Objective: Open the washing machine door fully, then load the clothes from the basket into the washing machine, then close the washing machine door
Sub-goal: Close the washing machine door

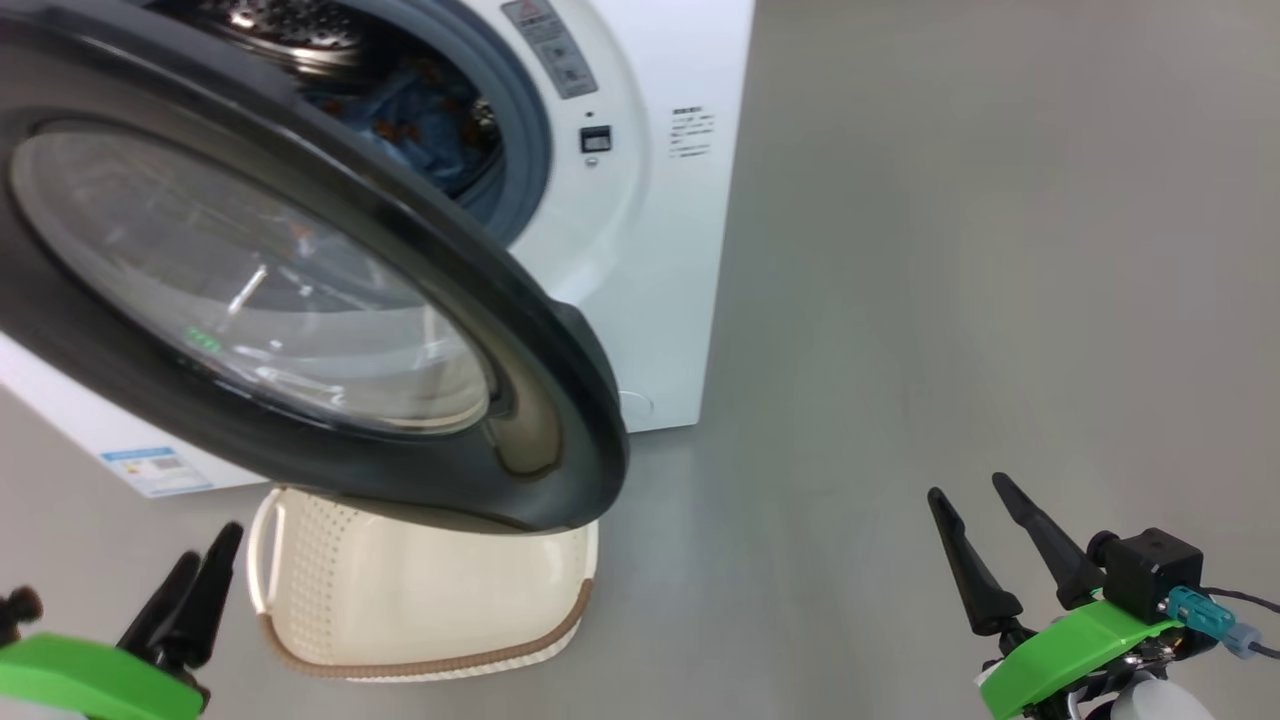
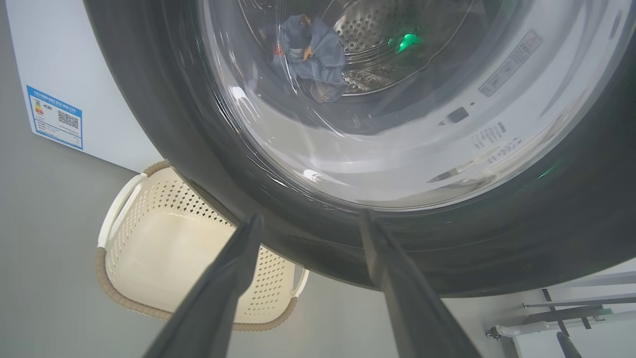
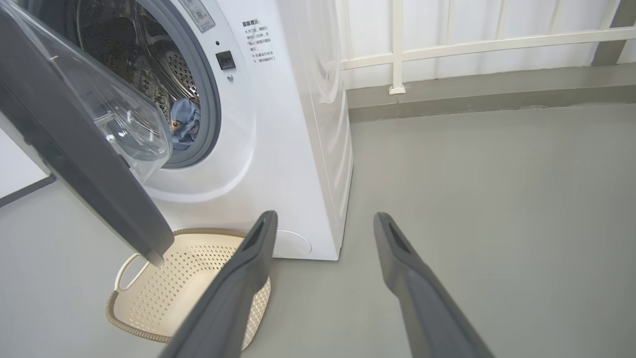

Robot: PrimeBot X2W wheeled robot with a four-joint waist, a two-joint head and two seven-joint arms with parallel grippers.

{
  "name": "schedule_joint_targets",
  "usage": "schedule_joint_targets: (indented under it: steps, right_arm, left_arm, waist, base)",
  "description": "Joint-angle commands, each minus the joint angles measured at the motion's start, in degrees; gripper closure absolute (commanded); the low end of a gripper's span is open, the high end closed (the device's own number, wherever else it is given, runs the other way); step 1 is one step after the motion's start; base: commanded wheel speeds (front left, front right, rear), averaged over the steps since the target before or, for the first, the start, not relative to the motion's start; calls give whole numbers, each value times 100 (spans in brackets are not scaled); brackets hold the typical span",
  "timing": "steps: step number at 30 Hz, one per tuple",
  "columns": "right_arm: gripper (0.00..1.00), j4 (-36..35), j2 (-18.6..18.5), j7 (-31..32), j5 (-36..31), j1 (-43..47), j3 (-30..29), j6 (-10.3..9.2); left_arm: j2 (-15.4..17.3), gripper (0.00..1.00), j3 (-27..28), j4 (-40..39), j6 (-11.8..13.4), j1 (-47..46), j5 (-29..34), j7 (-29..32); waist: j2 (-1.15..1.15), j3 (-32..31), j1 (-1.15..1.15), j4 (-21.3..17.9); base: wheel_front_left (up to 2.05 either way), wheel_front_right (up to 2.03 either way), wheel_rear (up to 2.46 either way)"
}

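You have the clothes (image 3: 185,124) inside the washing machine (image 3: 278,149), the basket (image 3: 174,288) before it apparently empty, the washing machine door (image 1: 250,290) yet to close; left gripper (image 2: 310,221) and right gripper (image 3: 323,219) spread, empty.

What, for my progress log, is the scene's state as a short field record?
door: washing machine door partly open, hanging over the basket
clothes: blue clothes inside the washing machine drum
basket state: on the floor, visible part empty
left gripper: open, empty, pointing at the door's rim
right gripper: open, empty, above bare floor
remaining: close the door
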Motion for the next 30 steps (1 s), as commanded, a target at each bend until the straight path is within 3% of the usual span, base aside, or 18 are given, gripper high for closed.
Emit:
schedule_joint_targets:
  steps: [1, 5, 9, 18, 30]
  right_arm:
    - [0, -132, -59, -27, 11, 92, 67, 9]
    - [0, -135, -50, -27, 13, 121, 25, 9]
    - [0, -136, -51, -27, 17, 159, -15, 9]
    - [0, -150, -47, -27, 13, 198, -184, 9]
    - [0, -144, -30, -27, 5, 235, -252, 9]
  left_arm:
    - [295, 0, 163, -31, -34, -94, 97, -186]
    - [458, 0, -112, 207, -34, 26, 396, -868]
    - [406, 0, -145, 558, -34, 56, 824, -1108]
    - [-482, 0, 1214, 593, -34, 246, 3065, -1125]
    - [-1456, 0, 2157, 120, -34, 706, 4803, -1126]
  waist:
    - [0, -16, 0, -137]
    - [0, -41, 0, -281]
    - [0, -80, 0, -372]
    - [0, -70, 0, -457]
    - [0, -128, 0, -515]
  base:
    - [0, 0, 0]
    - [0, 0, 0]
    - [0, 0, 0]
    - [0, 0, 0]
    - [0, 0, 0]
